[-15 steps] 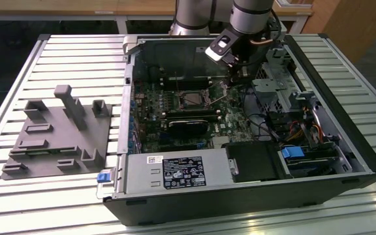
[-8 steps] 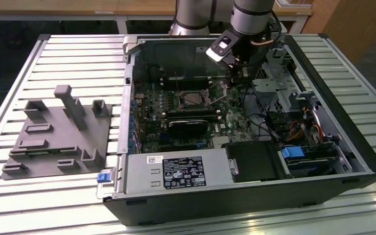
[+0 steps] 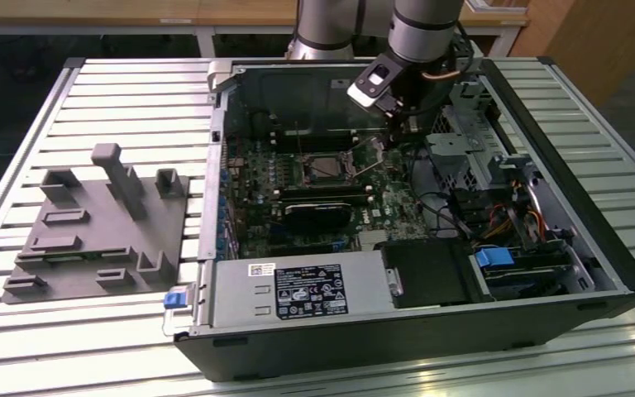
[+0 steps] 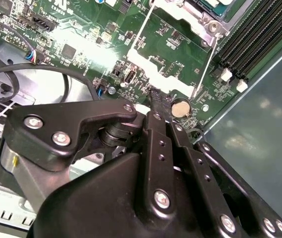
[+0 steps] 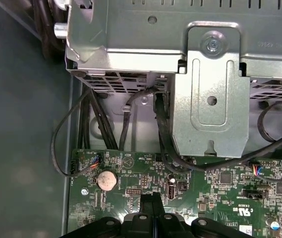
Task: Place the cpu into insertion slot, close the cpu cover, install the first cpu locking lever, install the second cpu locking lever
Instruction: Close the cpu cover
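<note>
**Cpu** (image 3: 327, 170): small flat square chip with a silvery-grey top. It lies in the square black insertion slot (image 3: 347, 159) on the green circuit board (image 4: 170, 44), near the middle of the open black computer case (image 3: 406, 347).

**Cpu cover** (image 3: 310, 170): thin dark-metal frame plate. It appears to stand open, swung out from the slot, so placing looks done but covering does not.

**Locking levers**: two thin bare-metal rods (image 4: 203, 64) (image 4: 141, 29). They reach out from the slot rather than lying tucked along its sides. Both judged not yet latched, so the two lever steps remain.

**Gripper** (image 4: 153, 99): black, two-fingered.
- Position: at about 2 o'clock from the slot in the exterior view, low over the board.
- State: fingers pressed together in both wrist views, with nothing seen between them.
- Contact: the tip sits just beside a silver coin battery (image 4: 181, 107) and near the end of one rod. Whether it touches the rod cannot be told.

**Surroundings**: pale slatted metal table (image 3: 97, 99). A grey moulded fixture (image 3: 97, 223) lies at 9 o'clock from the case.
</note>
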Controlling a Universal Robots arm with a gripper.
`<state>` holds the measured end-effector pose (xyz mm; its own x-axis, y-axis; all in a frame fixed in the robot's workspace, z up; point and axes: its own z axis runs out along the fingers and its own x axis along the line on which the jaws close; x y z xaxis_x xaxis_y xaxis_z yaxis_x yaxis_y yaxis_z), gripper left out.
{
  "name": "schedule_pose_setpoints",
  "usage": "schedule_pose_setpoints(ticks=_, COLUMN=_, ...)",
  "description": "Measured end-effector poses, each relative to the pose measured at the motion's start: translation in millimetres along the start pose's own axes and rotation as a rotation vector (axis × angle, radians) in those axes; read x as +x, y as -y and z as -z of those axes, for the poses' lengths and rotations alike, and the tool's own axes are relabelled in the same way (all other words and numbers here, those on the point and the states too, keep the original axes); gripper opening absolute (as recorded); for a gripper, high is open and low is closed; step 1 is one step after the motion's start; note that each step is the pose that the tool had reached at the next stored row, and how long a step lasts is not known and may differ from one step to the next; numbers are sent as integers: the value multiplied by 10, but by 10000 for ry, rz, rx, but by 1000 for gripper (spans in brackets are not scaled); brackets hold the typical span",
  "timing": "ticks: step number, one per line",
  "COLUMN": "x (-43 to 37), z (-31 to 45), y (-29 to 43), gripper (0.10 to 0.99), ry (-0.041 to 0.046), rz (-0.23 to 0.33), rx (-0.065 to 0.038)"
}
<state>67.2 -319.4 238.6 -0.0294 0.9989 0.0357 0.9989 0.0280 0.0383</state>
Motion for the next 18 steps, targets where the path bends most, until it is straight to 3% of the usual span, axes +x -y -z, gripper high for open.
schedule_pose_setpoints(ticks=10, x=3, z=0, y=132, gripper=106, ry=-1, rz=-1, rx=0)
schedule_pose_setpoints(ticks=18, x=5, z=2, y=183, gripper=106, ry=-1, rz=0, rx=0)
